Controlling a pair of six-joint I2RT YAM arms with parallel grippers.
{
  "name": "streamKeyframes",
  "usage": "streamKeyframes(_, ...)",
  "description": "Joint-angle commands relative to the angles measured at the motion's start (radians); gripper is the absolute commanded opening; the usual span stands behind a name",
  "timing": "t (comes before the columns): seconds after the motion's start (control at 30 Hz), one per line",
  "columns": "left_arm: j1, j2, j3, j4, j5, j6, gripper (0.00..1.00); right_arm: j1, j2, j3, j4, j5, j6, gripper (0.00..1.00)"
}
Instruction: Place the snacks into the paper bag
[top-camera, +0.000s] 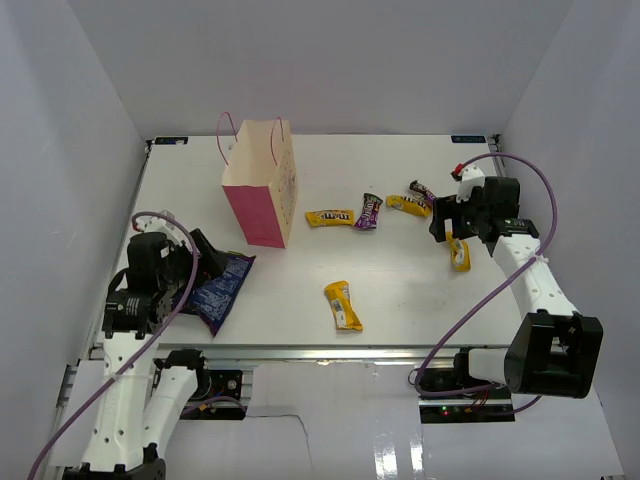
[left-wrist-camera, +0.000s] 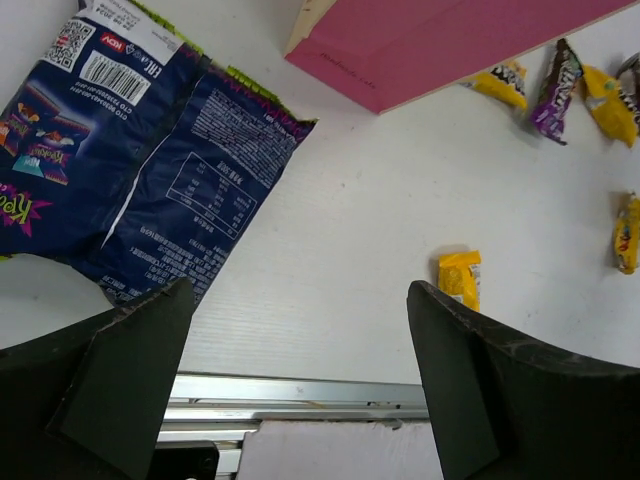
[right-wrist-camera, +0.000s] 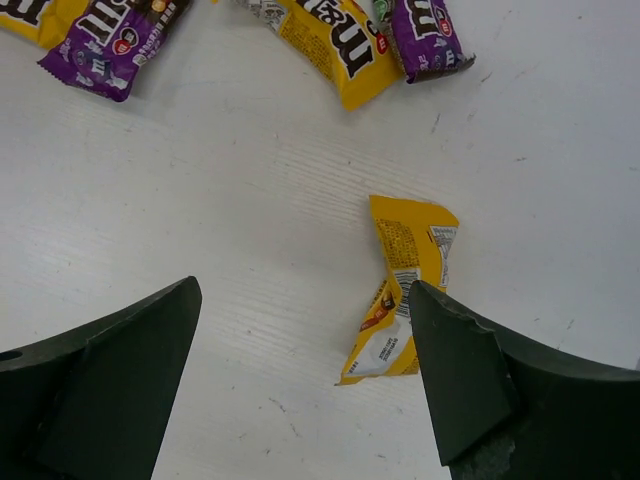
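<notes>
The paper bag, pink-fronted with cord handles, stands upright at the back left; its pink face shows in the left wrist view. The dark blue chip bag lies flat in front of it, next to my open, empty left gripper, and also shows in the left wrist view. Yellow packets lie at mid-table, by the bag and further right. A purple wrapper and a dark wrapper lie there too. My right gripper is open over a crumpled yellow packet, whose edge is by the right finger.
White walls close in the table on the left, back and right. A metal rail runs along the near edge. Purple cables loop from both arms. In the right wrist view a purple wrapper and a yellow packet lie beyond the fingers.
</notes>
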Motion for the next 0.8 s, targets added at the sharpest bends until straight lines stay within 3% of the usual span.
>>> streamKeyframes(0.0,0.005,0.079,0.049,-0.113,-0.054,0.043,0.98,0.000,-0.013,0.045,0.011,-0.099,-0.016,0.90)
streamKeyframes(0.13,0.003,0.092,0.093,-0.158,-0.138,0.042,0.98,0.000,0.002,0.088,-0.065,-0.279,-0.155,0.90)
streamKeyframes(0.2,0.003,0.102,0.096,-0.167,-0.135,0.047,0.98,0.006,0.019,0.105,-0.181,-0.441,-0.344,0.90)
streamKeyframes(0.27,0.005,0.119,0.085,-0.167,-0.117,0.051,0.98,0.030,0.054,0.137,-0.290,-0.469,-0.457,0.90)
streamKeyframes(0.37,-0.001,0.124,0.073,-0.156,-0.126,0.048,0.98,0.036,0.105,0.169,-0.382,-0.484,-0.499,0.90)
streamKeyframes(0.5,-0.020,0.187,0.073,-0.121,-0.112,0.048,0.98,0.036,0.108,0.142,-0.418,-0.585,-0.617,0.90)
streamKeyframes(0.6,-0.088,0.263,0.072,-0.089,-0.143,0.044,0.98,0.036,0.104,0.120,-0.417,-0.639,-0.656,0.90)
streamKeyframes(0.77,-0.318,0.397,0.072,-0.053,-0.262,-0.024,0.98,0.036,0.140,0.152,-0.415,-0.627,-0.653,0.90)
